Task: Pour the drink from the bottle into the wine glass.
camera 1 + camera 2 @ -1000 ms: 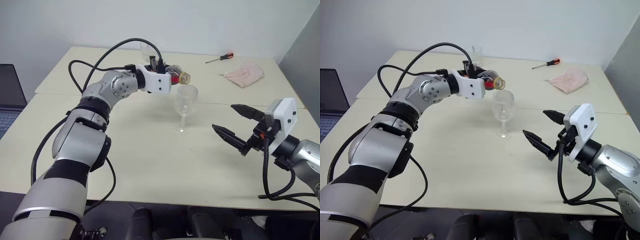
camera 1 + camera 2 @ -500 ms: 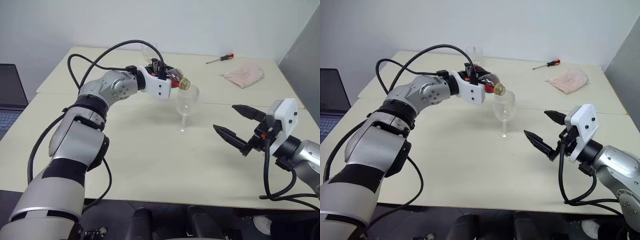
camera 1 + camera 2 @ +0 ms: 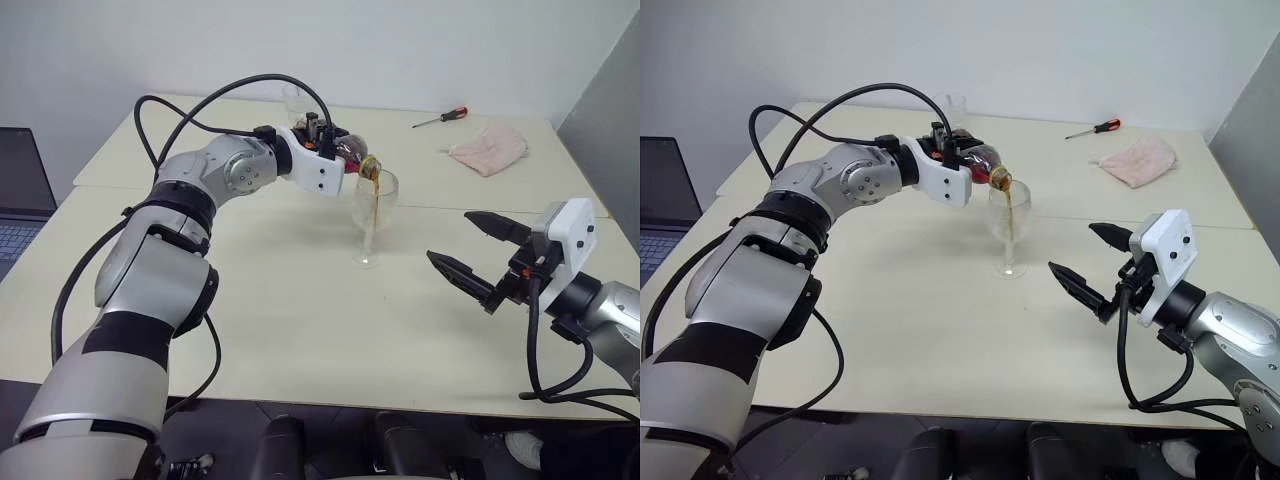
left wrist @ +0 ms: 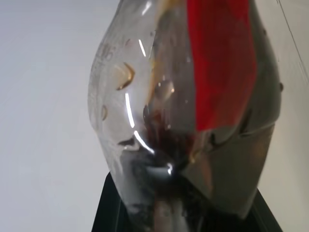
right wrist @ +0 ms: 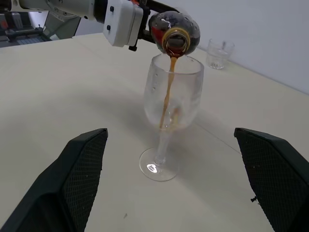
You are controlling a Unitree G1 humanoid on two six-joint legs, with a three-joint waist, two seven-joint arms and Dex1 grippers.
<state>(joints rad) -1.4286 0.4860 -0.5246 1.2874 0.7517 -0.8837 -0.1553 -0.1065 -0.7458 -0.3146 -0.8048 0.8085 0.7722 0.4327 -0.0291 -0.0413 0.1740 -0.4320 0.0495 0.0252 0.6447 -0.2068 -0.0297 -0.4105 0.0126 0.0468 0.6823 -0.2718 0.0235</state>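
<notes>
Black fingers of my left gripper [image 3: 952, 152] are clamped on the bottle [image 3: 980, 162], which lies tipped nearly level with its open mouth just over the left rim of the glass [image 3: 1009, 228]. From the wrist camera the bottle's clear belly and red label sit tight against my grip, so I judge the hold firm. A thin brown stream of drink [image 5: 167, 99] falls from the mouth down inside the bowl, and only a little has gathered at the bottom; the pour looks barely begun.

To do this well I should keep the mouth over the middle of the bowl rather than its edge, not touching the rim, since the glass is tall on a thin stem and a nudge could topple it. I would add tilt slowly, so the stream stays narrow and does not glug or run back along the neck. As the bowl fills I should level the bottle before drawing it away.

My right gripper [image 3: 468, 250] hangs near the glass on its right, apart from it, its 2 fingers spread wide and empty. It could steady the foot if needed. Beyond, a tumbler [image 3: 955, 106], a screwdriver [image 3: 1092, 127] and a pink cloth [image 3: 1139, 159] lie well apart on the table [image 3: 940, 340].
</notes>
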